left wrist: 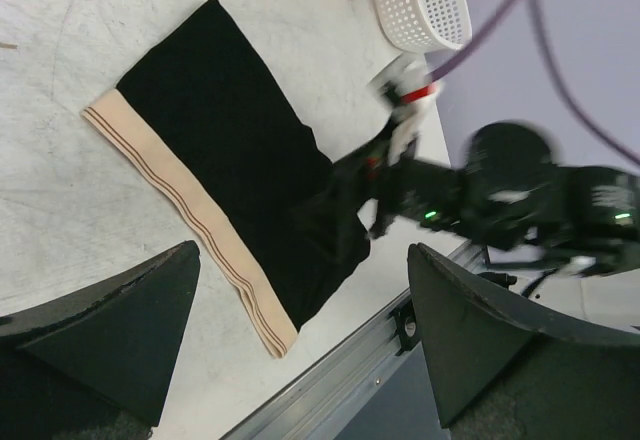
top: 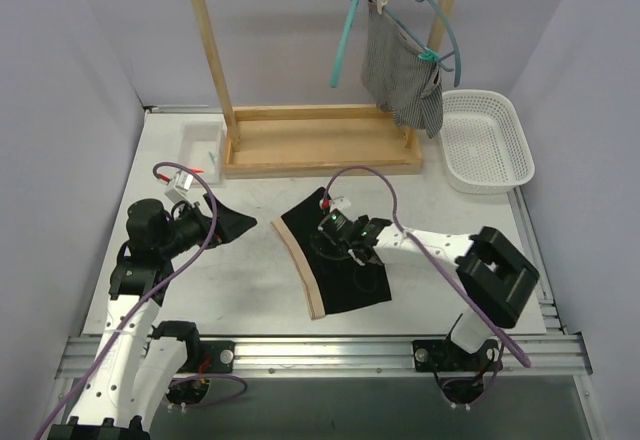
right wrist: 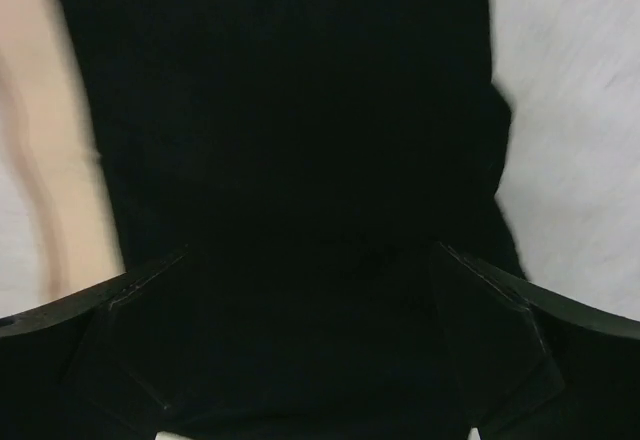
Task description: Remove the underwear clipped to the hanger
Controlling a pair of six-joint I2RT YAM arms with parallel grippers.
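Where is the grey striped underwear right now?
The grey striped underwear hangs at the upper right of the top view, clipped to the teal hanger on the wooden rack, just up and left of the white basket.

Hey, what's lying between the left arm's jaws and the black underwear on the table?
Nothing, just bare table, seen in the top view: the left arm's jaws sit short of the black underwear. The left wrist view agrees.
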